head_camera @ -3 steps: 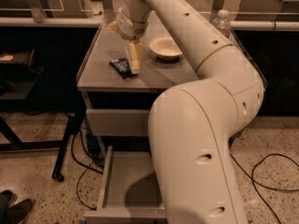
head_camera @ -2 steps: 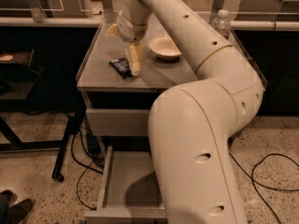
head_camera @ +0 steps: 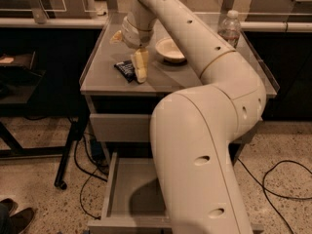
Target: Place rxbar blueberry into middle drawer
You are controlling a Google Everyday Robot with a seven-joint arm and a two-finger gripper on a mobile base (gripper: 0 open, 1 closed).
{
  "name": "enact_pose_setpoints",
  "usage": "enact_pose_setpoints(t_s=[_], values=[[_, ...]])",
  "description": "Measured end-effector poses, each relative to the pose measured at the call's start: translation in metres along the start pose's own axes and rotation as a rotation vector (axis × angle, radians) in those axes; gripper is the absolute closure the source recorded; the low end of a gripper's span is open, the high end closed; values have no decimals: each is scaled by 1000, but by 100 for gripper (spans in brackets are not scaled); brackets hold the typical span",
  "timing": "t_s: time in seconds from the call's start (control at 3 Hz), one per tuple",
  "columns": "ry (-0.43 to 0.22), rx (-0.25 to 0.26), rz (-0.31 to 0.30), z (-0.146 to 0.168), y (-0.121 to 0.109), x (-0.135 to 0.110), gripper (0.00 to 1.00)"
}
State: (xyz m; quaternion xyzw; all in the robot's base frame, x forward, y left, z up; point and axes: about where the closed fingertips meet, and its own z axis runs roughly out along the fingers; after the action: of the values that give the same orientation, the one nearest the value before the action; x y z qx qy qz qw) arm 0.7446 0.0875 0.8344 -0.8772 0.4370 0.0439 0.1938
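The rxbar blueberry (head_camera: 125,70) is a small dark navy-black bar with white print, lying flat on the cabinet top (head_camera: 105,77) near its front left. My gripper (head_camera: 140,72) points down right beside the bar's right edge, with its pale fingers (head_camera: 141,65) touching or nearly touching the top. The middle drawer (head_camera: 129,191) is pulled open low in front of the cabinet, with a bare grey floor; my arm hides its right part.
A white bowl (head_camera: 171,49) sits on the top behind and right of the gripper. A clear water bottle (head_camera: 230,27) stands at the back right. A tan item (head_camera: 116,36) lies at the back left. Cables (head_camera: 285,179) run on the floor. Shoes (head_camera: 14,217) show bottom left.
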Motion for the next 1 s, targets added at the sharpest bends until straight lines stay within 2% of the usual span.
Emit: enact_pose_setpoints(t_s=[1.0], values=[[-22, -18, 17, 9, 10, 4, 0]])
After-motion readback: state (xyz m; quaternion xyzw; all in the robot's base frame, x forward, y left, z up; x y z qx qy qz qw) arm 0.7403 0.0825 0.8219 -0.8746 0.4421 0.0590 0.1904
